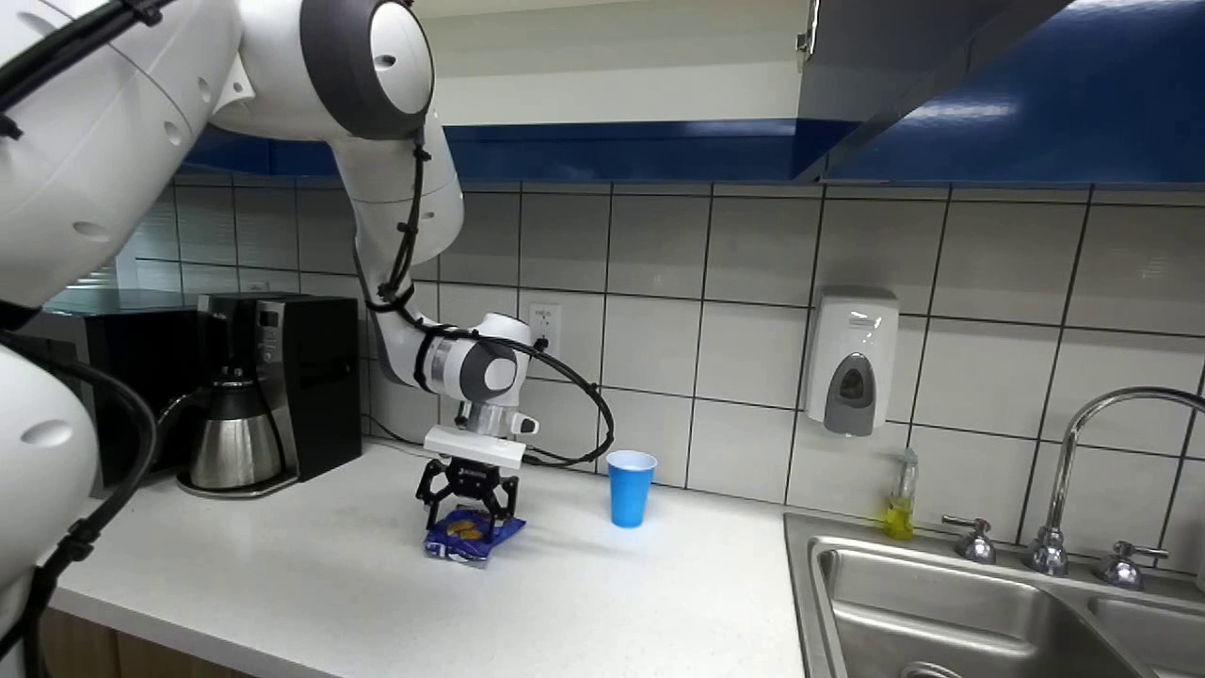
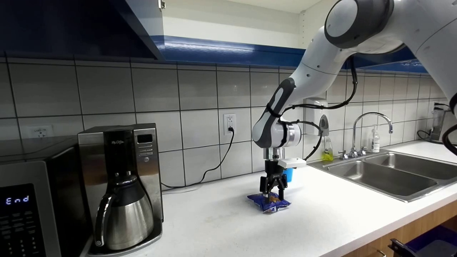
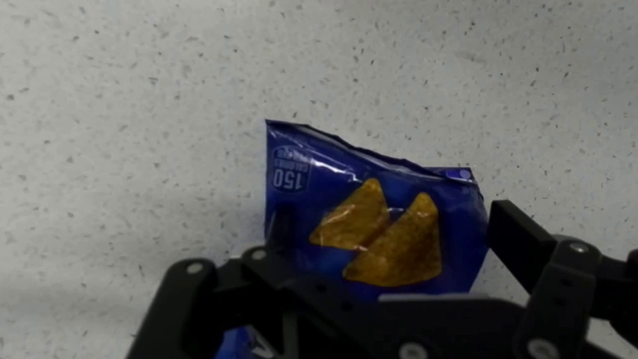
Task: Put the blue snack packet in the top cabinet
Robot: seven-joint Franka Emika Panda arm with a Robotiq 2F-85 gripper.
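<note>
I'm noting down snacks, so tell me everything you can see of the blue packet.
The packet is dark blue, glossy and creased, foil or film by its look, printed with two golden chips and a "150" that reads upside down in the wrist view. Its upper edge there is uneven. It lies on the counter, chip print up, under the open pincer, which hides part of it. Whether they touch, I can't tell.

White tiled wall [image 1: 753, 353] — pale speckled counter [image 1: 565, 612] below.
</note>
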